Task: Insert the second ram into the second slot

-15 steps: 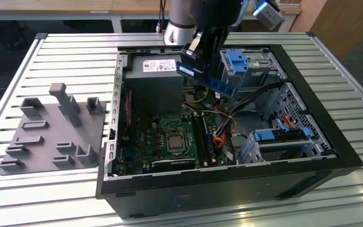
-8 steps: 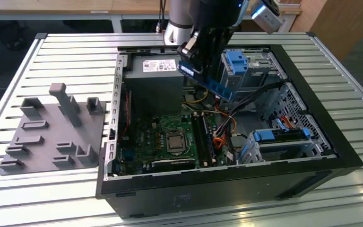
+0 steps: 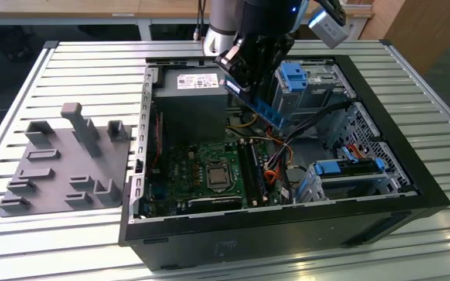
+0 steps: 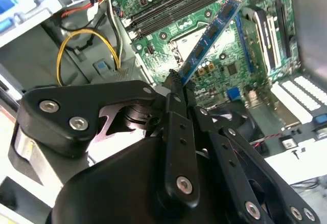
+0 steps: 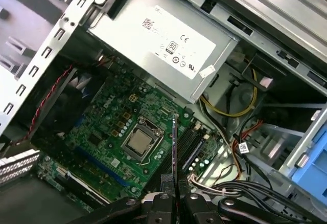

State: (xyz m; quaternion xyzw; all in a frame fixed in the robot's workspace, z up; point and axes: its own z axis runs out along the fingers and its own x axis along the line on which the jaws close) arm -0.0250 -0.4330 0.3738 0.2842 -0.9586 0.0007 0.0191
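**Gripper** [image 4: 176,83]: closed narrow on the middle part of the second ram [image 4: 212,32]. The stick hangs tilted in the air above the motherboard [image 5: 102,127], clear of the memory slots [image 4: 168,6], and appears edge-on in the first wrist view.

**Handling (judged):** light, thin and stiff, yet fragile. It is best held by its bare edges near an end, off the chips and the contact row. It may twist or slip under pressing force.

**Beyond:**
- processor socket [image 5: 139,141]
- power supply [image 5: 117,27], bearing a white label [image 5: 171,40] of small print and symbols
- computer case [image 3: 412,175]
- grey fixture tray [image 3: 61,164], at the exterior view's left
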